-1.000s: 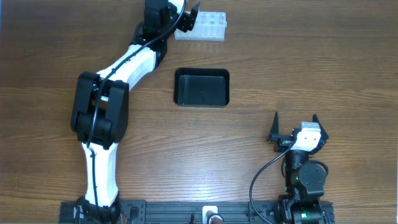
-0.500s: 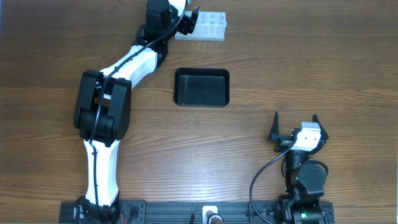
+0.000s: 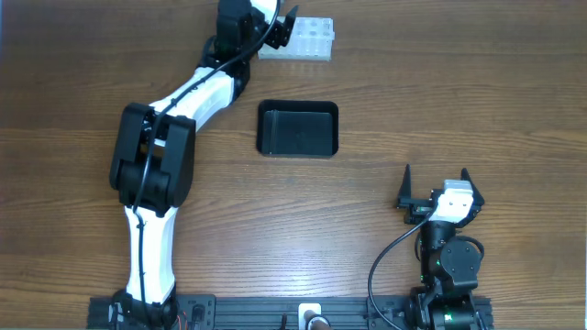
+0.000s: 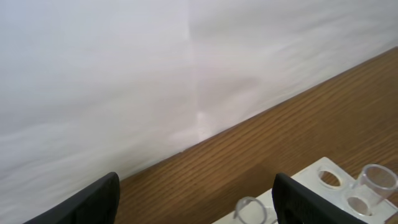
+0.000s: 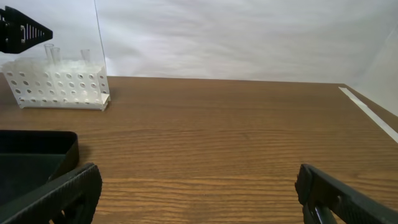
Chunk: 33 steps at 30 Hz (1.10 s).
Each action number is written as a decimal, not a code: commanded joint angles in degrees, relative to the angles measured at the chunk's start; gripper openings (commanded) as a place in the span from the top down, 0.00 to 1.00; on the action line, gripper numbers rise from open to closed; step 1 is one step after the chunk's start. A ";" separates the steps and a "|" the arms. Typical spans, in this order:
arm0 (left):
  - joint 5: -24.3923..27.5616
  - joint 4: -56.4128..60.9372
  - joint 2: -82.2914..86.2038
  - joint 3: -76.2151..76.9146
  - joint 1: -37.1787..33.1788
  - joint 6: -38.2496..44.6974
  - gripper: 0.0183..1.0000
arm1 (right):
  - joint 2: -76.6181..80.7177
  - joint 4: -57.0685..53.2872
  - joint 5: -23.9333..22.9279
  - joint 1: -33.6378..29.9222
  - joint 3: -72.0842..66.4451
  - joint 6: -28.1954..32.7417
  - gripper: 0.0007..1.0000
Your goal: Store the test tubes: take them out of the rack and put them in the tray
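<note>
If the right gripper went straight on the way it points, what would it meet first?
Probably nothing: ahead of the right gripper lies bare table up to the white wall; the tray and rack sit off to its left.

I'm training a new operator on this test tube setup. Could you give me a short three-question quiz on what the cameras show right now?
1. Short answer: which lies closer to the right gripper, the white rack or the black tray?
2. Multiple choice: the left gripper is A) over the tray, B) at the rack, C) parked beside the right gripper.
3. True or false: test tubes stand in the rack, and both grippers are open.
Key: 1 the tray; 2 B; 3 true.
</note>
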<state>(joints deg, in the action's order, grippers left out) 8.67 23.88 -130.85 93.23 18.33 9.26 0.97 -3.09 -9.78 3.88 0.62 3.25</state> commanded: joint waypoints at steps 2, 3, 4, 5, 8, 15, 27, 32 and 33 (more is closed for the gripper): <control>0.94 0.61 -1.55 1.42 0.20 0.83 0.23 | -0.04 -0.15 0.28 -0.26 -0.33 0.22 0.01; 0.94 0.61 -1.57 1.42 0.20 0.83 0.22 | -0.04 -0.15 0.28 -0.26 -0.33 0.22 0.01; 0.92 0.61 -1.70 1.42 0.20 0.83 0.23 | -0.04 -0.15 0.28 -0.26 -0.33 0.22 0.01; 0.92 0.68 -1.95 1.42 0.20 0.83 0.23 | -0.04 -0.15 0.28 -0.26 -0.33 0.22 0.01; 0.92 1.20 -2.49 1.42 0.20 0.83 0.23 | -0.04 -0.15 0.28 -0.26 -0.33 0.22 0.01; 0.92 2.14 -3.37 1.42 0.20 0.83 0.26 | -0.04 -0.15 0.28 -0.26 -0.33 0.22 0.01; 0.94 2.29 -3.43 1.44 0.68 0.85 0.41 | -0.04 -0.15 0.28 -0.26 -0.33 0.22 0.01; 0.92 2.21 -3.50 1.44 1.09 0.85 0.46 | -0.04 -0.15 0.28 -0.26 -0.33 0.24 0.01; 0.92 2.23 -3.52 1.44 1.14 0.85 0.48 | -0.04 -0.17 0.28 -0.26 -0.33 0.24 0.01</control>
<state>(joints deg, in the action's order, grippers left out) 8.82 25.80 -133.58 93.34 19.14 9.43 0.95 -3.09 -9.78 3.88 0.62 3.27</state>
